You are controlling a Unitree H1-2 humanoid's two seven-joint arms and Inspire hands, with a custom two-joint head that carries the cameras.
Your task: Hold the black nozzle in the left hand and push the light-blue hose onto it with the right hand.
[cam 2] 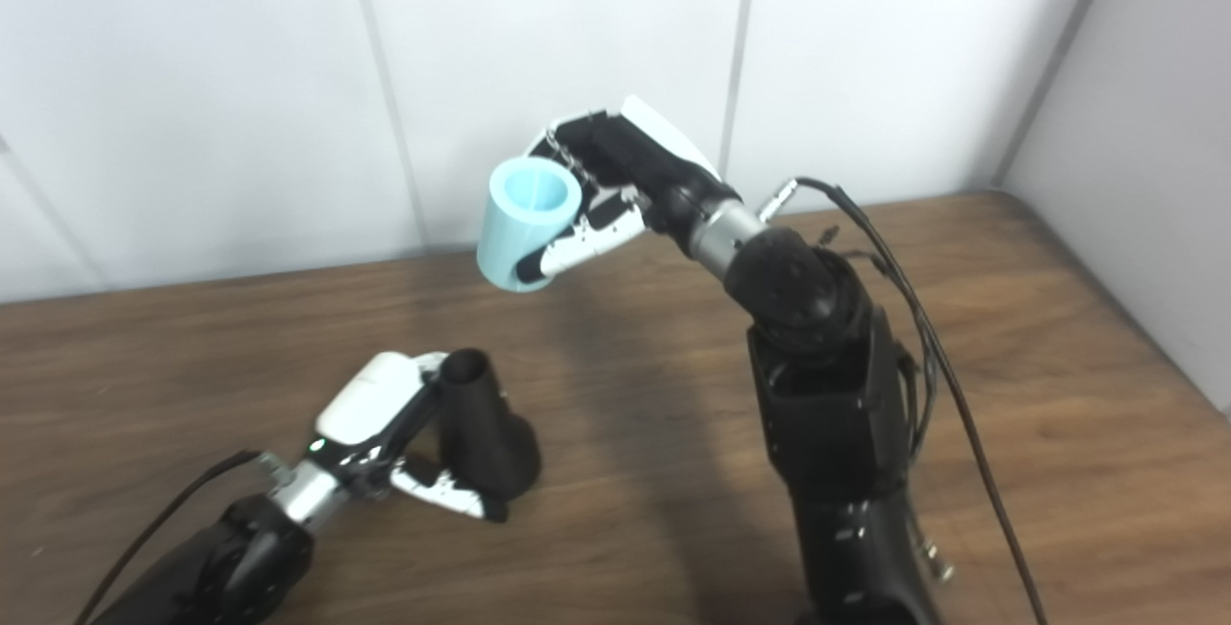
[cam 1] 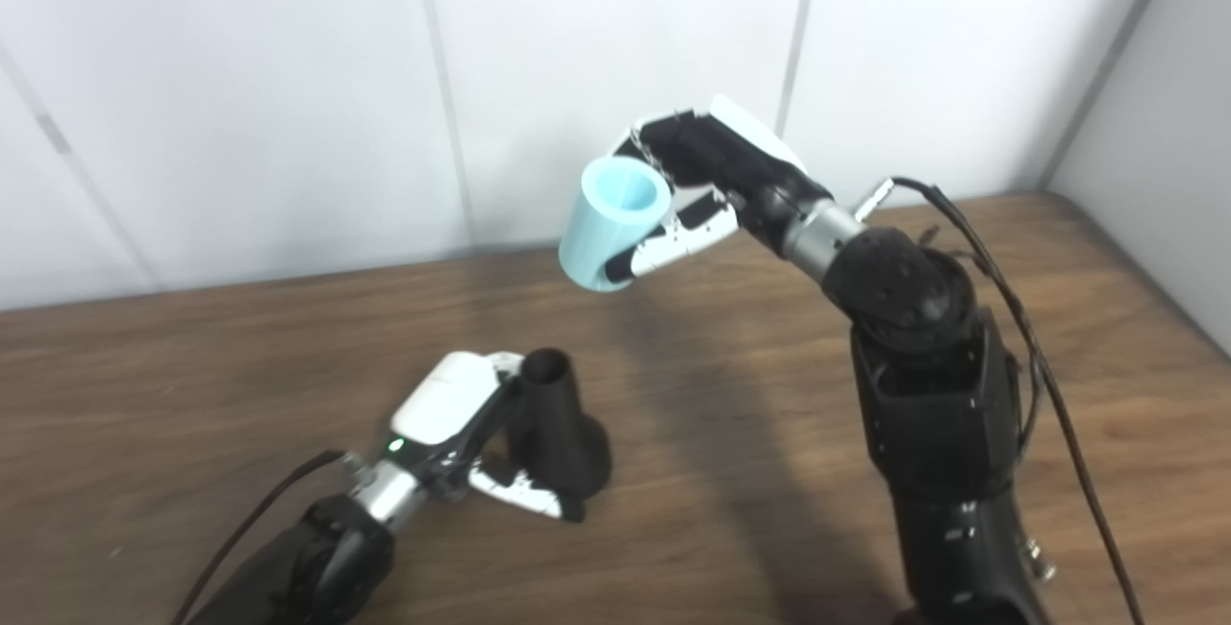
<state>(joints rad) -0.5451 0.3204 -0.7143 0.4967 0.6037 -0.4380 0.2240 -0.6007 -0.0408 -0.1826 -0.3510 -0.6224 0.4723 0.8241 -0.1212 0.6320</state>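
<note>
The black nozzle (cam 1: 560,425) stands upright on the wooden table (cam 1: 731,471), its open narrow end up and its wide base down. My left hand (cam 1: 462,433) is shut around it from the left, thumb across the base. My right hand (cam 1: 697,187) is raised above the table and shut on the light-blue hose (cam 1: 613,224), a short wide tube tilted with its open end up. The hose is up and to the right of the nozzle, well apart from it. Both show in the right eye view: nozzle (cam 2: 478,428), hose (cam 2: 527,224).
White wall panels (cam 1: 288,96) stand just behind the table's far edge. A grey wall (cam 1: 1164,125) closes the right side. A black cable (cam 1: 1019,317) hangs along my right forearm.
</note>
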